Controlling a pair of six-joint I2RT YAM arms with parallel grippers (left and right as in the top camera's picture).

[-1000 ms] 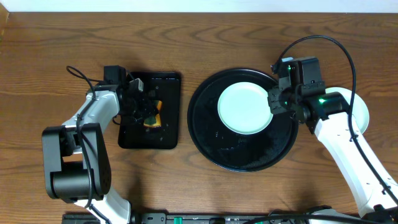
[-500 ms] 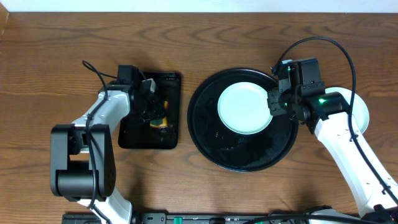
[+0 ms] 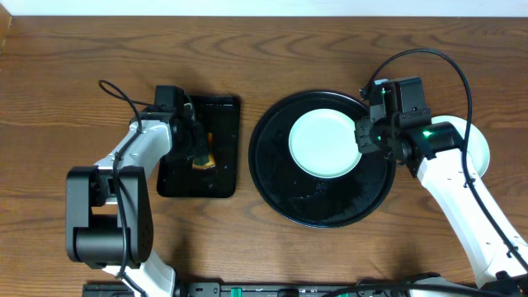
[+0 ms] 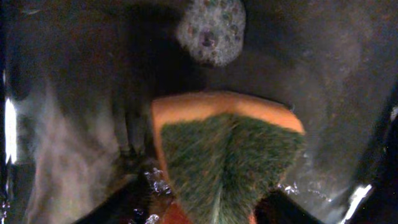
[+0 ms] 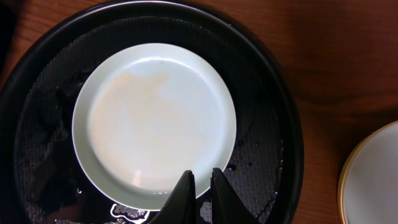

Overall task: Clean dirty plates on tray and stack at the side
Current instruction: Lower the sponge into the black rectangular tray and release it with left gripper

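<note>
A pale mint-blue plate lies in the upper part of the large round black tray. My right gripper is shut, empty, above the plate's right rim. In the right wrist view the plate shows a faint orange film, and the fingers hover above its near edge over the wet tray. My left gripper is down in the small rectangular tray, shut on an orange sponge with a green scouring face; the fingers hold its lower end.
The rectangular black tray is wet, with a foam blob in it. Pale stacked plates lie on the tabletop at the right, partly under my right arm; their edge also shows in the right wrist view.
My left arm has shifted a little to the right over the rectangular tray and still holds the sponge. The right arm and the plate have not moved.
</note>
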